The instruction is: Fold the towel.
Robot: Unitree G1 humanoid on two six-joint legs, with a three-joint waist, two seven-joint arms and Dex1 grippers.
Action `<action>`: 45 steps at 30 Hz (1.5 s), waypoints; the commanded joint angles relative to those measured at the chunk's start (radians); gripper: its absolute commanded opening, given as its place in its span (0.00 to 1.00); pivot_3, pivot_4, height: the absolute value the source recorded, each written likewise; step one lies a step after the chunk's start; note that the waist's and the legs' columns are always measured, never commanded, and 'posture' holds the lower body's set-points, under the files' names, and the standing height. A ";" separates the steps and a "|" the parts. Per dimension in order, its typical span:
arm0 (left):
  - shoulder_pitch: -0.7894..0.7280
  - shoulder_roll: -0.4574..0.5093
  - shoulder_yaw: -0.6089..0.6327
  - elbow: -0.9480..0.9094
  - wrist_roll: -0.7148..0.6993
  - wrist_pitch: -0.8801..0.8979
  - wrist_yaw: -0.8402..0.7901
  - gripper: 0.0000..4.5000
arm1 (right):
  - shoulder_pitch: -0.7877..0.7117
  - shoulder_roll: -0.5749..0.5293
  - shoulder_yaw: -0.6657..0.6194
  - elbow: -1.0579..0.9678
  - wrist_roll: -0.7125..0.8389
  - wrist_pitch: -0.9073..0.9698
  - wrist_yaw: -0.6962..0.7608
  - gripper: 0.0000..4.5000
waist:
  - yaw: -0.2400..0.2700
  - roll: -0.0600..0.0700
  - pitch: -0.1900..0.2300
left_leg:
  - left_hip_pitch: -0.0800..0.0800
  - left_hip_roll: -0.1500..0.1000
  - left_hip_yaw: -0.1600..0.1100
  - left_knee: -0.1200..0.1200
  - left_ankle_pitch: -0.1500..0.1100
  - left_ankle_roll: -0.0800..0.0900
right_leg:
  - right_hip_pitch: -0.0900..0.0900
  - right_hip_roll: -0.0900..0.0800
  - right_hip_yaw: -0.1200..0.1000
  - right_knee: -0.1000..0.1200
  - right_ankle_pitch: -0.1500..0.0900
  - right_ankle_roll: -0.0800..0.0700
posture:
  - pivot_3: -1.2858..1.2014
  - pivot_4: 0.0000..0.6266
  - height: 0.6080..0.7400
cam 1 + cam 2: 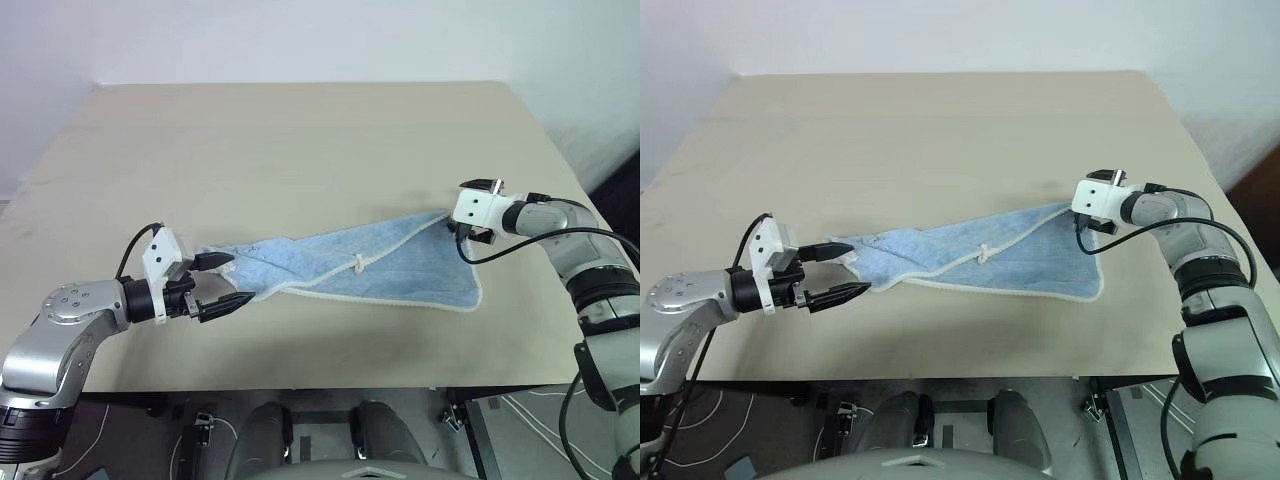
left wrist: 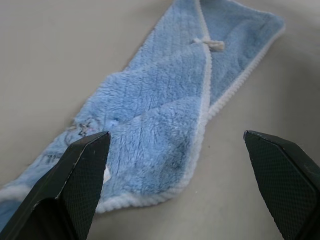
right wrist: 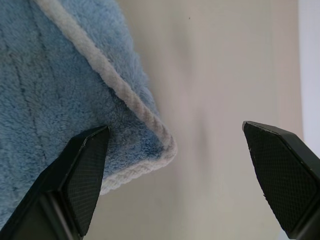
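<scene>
The towel, light blue with white stitched edging, lies on the tan table. Its left end is bunched and twisted, and its right part is spread flat. A white loop tag sits near its middle, and a small dark mark shows by the bunched end. My left gripper is open at the towel's left end, which lies between the fingers unclamped. My right gripper is open at the towel's far right corner, and that corner lies beside one of its fingers.
The table's front edge runs just below both arms, and its right edge passes close behind my right arm. Bare tabletop stretches beyond the towel to the wall. A black cable loops from the right wrist.
</scene>
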 commanded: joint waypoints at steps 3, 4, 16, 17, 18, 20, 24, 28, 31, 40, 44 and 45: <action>0.015 0.024 0.016 -0.017 0.021 -0.037 -0.011 1.00 | -0.028 0.005 -0.020 0.026 0.006 -0.060 -0.003 0.60 | -0.001 0.000 0.000 | 0.000 0.000 0.000 0.000 0.000 0.000 | 0.000 0.000 0.000 0.000 0.000 0.000 | 0.52 0.24 1.00; 0.011 0.038 0.008 0.003 0.050 -0.063 -0.021 1.00 | -0.023 0.006 -0.024 0.022 0.012 -0.062 0.003 0.52 | -0.001 0.000 0.000 | 0.000 0.000 0.000 0.000 0.000 0.000 | 0.000 0.000 0.000 0.001 0.000 0.000 | 0.52 0.24 1.00; -0.272 0.201 -0.150 0.338 0.224 -0.317 -0.337 1.00 | 0.006 0.034 -0.047 -0.014 0.020 -0.049 -0.038 0.01 | 0.000 0.000 0.000 | 0.001 -0.001 0.003 0.001 0.004 0.000 | -0.003 0.000 0.001 0.009 0.000 0.000 | 0.52 0.24 1.00; -0.300 0.205 -0.167 0.354 0.228 -0.326 -0.367 1.00 | 0.010 0.035 -0.048 -0.020 0.018 -0.048 -0.041 0.01 | 0.000 0.000 0.000 | 0.001 -0.001 0.004 0.001 0.004 0.000 | -0.003 0.000 0.001 0.010 0.000 0.000 | 0.52 0.24 1.00; -0.327 0.207 -0.182 0.373 0.234 -0.339 -0.397 1.00 | 0.015 0.036 -0.049 -0.028 0.018 -0.045 -0.045 0.01 | 0.000 0.000 0.000 | 0.001 -0.001 0.004 0.001 0.004 0.000 | -0.004 0.001 0.002 0.010 0.000 0.000 | 0.52 0.24 1.00; -0.369 0.209 -0.210 0.407 0.247 -0.366 -0.449 1.00 | 0.028 0.037 -0.053 -0.048 0.021 -0.039 -0.048 0.01 | -0.001 0.000 0.000 | 0.001 -0.001 0.006 0.001 0.004 0.000 | -0.004 0.001 0.003 0.010 0.000 0.000 | 0.52 0.24 1.00; -0.453 0.196 -0.260 0.458 0.260 -0.398 -0.545 1.00 | 0.080 0.036 -0.078 -0.138 0.040 -0.012 -0.047 0.01 | 0.000 0.000 0.000 | 0.001 0.000 0.007 0.001 0.004 0.000 | -0.006 0.002 0.004 0.010 0.000 0.000 | 0.52 0.24 1.00; -0.479 0.196 -0.311 0.491 0.300 -0.480 -0.615 1.00 | 0.135 0.035 -0.103 -0.241 0.058 0.034 -0.043 0.01 | -0.001 0.000 0.000 | 0.001 0.000 0.008 0.001 0.004 0.000 | -0.007 0.003 0.005 0.011 0.000 0.000 | 0.52 0.24 1.00; -0.482 0.205 -0.362 0.514 0.339 -0.567 -0.624 1.00 | 0.170 0.036 -0.116 -0.300 0.065 0.068 -0.044 0.01 | 0.000 0.000 0.000 | 0.001 0.000 0.008 0.001 0.004 0.000 | -0.007 0.003 0.005 0.012 0.000 0.000 | 0.52 0.24 1.00; -0.530 0.105 -0.408 0.649 0.451 -0.799 -0.552 1.00 | 0.254 0.039 -0.138 -0.428 0.074 0.148 -0.051 0.01 | 0.003 0.000 0.000 | 0.001 0.001 0.008 0.002 0.004 0.001 | -0.007 0.003 0.006 0.013 0.000 0.000 | 0.52 0.24 1.00; -0.564 0.061 -0.415 0.740 0.504 -0.931 -0.509 1.00 | 0.279 0.042 -0.146 -0.468 0.077 0.175 -0.051 0.01 | 0.003 0.000 0.000 | 0.001 0.000 0.008 0.003 0.004 0.002 | -0.007 0.002 0.005 0.013 0.000 0.001 | 0.52 0.24 1.00; -0.570 0.055 -0.419 0.759 0.516 -0.958 -0.503 1.00 | 0.283 0.043 -0.147 -0.477 0.078 0.181 -0.051 0.01 | 0.001 0.000 0.000 | 0.001 0.000 0.008 0.003 0.004 0.002 | -0.007 0.002 0.006 0.013 0.000 0.001 | 0.52 0.24 1.00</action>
